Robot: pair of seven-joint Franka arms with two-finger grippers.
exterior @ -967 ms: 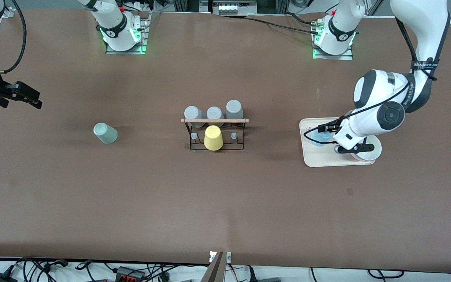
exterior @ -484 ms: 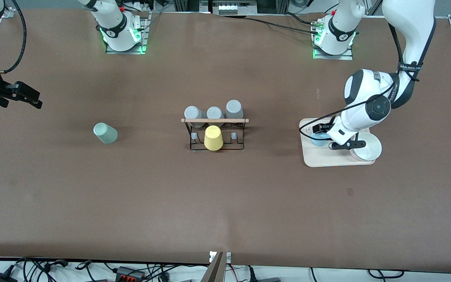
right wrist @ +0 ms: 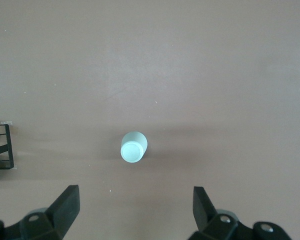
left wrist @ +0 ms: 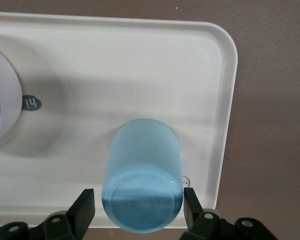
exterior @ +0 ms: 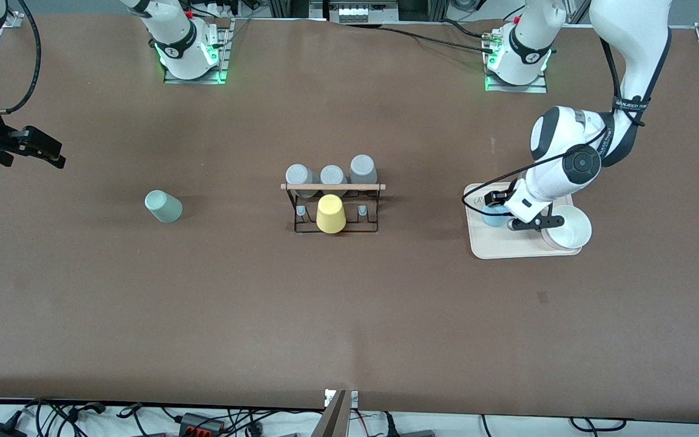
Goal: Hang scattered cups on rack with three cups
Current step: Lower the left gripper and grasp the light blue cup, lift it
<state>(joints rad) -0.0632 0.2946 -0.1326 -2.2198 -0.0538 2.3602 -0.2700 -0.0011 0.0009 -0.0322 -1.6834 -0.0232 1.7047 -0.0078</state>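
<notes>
The light blue cup (exterior: 494, 216) rests on a cream tray (exterior: 507, 250) at the left arm's end of the table. In the left wrist view its closed base (left wrist: 142, 200) faces the camera. My left gripper (exterior: 501, 213) is open, low over the tray, one finger on each side of the blue cup (left wrist: 137, 206). The mint green cup (exterior: 164, 206) sits on the bare table toward the right arm's end, also in the right wrist view (right wrist: 133, 147). My right gripper (exterior: 51, 155) waits open and empty (right wrist: 135, 202). The black rack (exterior: 332, 187) stands mid-table.
Three grey cups (exterior: 331, 174) hang on the rack's row farther from the front camera, and a yellow cup (exterior: 330, 213) on the nearer middle peg. A white bowl (exterior: 571, 230) sits on the tray beside the blue cup. A rack corner (right wrist: 5, 145) shows in the right wrist view.
The left arm has swung in and lowered, bringing its gripper around the blue cup on the tray. The right arm and the mint cup have not moved.
</notes>
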